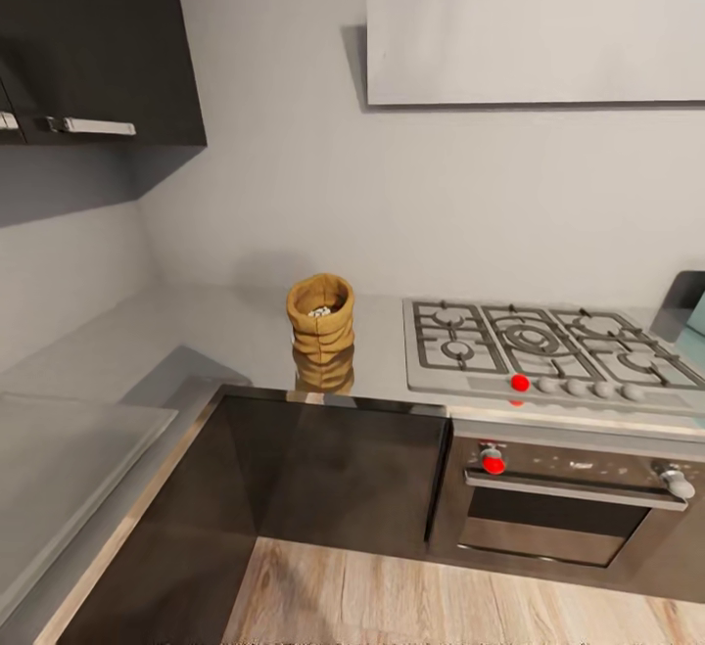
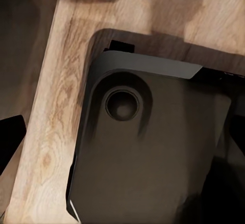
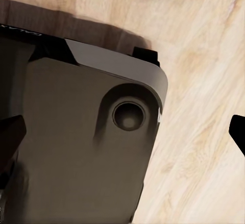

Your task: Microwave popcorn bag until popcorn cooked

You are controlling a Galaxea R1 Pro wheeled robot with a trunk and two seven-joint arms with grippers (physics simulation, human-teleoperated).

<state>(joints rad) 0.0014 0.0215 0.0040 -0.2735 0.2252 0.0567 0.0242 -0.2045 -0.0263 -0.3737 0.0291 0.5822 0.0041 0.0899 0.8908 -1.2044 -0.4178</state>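
Below us, nearest of all, we are seeing the wooden floor (image 1: 411,596), with our own dark grey base (image 2: 148,152) sitting on it under both wrist cameras. On the left wrist, dark fingertips are poking in at both opposite edges of the frame, touching nothing; the left gripper is spread wide. That arm is hanging down, pointing at the floor and the base. On the right wrist, dark fingertips (image 3: 11,132) are showing at both opposite edges of the frame, so the right gripper (image 3: 125,132) is standing wide apart and gripping nothing, likewise aimed downward over the base.

Scanning from the left, we are looking at a dark wall cabinet (image 1: 98,38) up high and the grey countertop (image 1: 196,342) wrapping round the corner. The popcorn bag (image 1: 320,317) is standing upright on the far run of the countertop, well apart from both grippers, with whitish kernels lying inside its open top. Just to its right the gas hob (image 1: 543,342) is sitting over the built-in oven (image 1: 578,508). At the far right edge, a pale mint sliver of the microwave (image 1: 697,317) is peeking in.
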